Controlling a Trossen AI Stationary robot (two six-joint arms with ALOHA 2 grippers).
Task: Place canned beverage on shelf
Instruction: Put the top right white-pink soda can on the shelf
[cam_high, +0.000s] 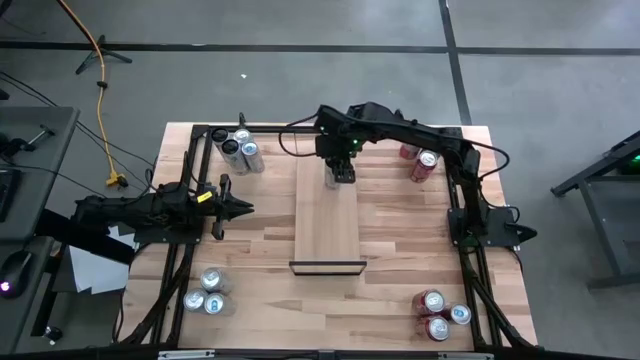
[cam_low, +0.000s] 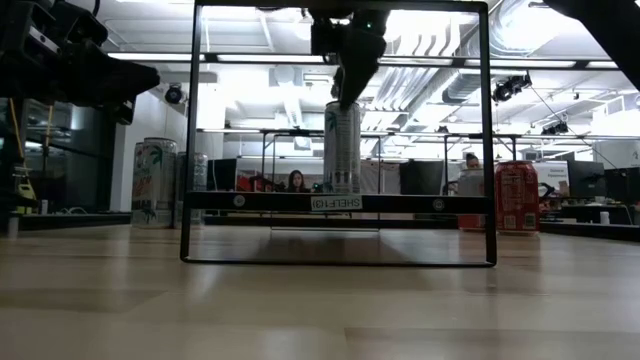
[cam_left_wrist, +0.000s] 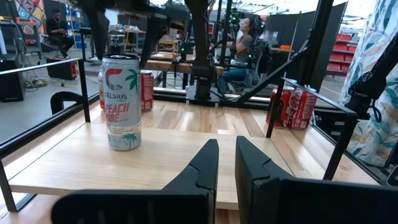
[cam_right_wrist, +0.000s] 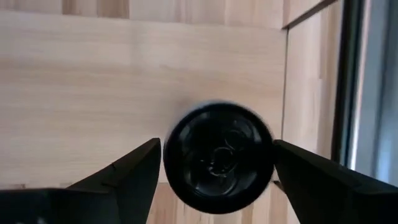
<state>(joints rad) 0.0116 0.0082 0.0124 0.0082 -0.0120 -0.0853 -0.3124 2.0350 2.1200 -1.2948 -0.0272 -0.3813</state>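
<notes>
The Celsius can (cam_left_wrist: 122, 102) stands upright on the shelf (cam_high: 327, 225), toward that panel's far end, away from its black edge bar. The low view shows its base seated on the raised board, with the right gripper (cam_low: 348, 88) directly above its top.

From the right wrist view, the dark can lid (cam_right_wrist: 217, 157) sits centred between the two fingers (cam_right_wrist: 127, 171), with a visible gap on either side: the jaws stand apart and are not clamped on the can. Judgement: the placing step is at its release stage, with the can down and freed but the gripper not yet clear of it.

The next move calls for a straight vertical lift of the right gripper, keeping both fingers clear of the can wall so the tall, narrow can is not tipped. The upper bar of the black frame (cam_low: 340, 6) is not overhead, so the way up is clear.

The left gripper (cam_high: 243, 209) waits beside the shelf's left edge, fingers together and holding nothing. Other cans stand in clusters at the table corners, well apart from the shelf.
</notes>
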